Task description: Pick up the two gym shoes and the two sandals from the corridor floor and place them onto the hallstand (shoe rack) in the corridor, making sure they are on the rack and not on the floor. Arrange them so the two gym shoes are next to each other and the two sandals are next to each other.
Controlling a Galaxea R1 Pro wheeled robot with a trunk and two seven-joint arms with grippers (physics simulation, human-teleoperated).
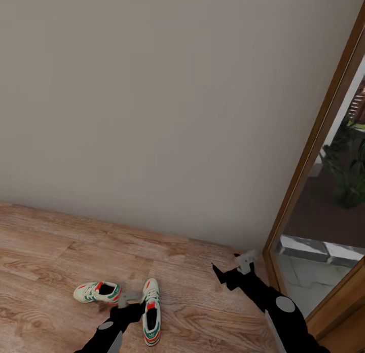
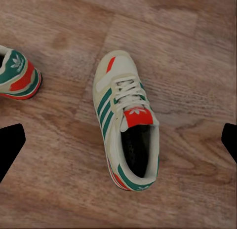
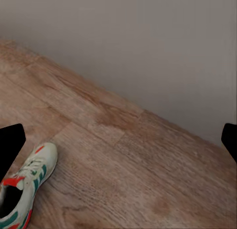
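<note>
Wood-plank corridor floor with two gym shoes, left hand above.

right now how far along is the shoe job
Nothing looks done yet: both sneakers, one lying crosswise and one pointing at the wall, are on the wood floor. In hand: the left gripper hangs open above the sneaker pointing at the wall, not touching it. The right gripper is open and empty. Left: lifting both sneakers, then the sandals, onto the rack.

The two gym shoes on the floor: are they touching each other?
Apart. The left wrist view shows bare floor between the two gym shoes.
</note>
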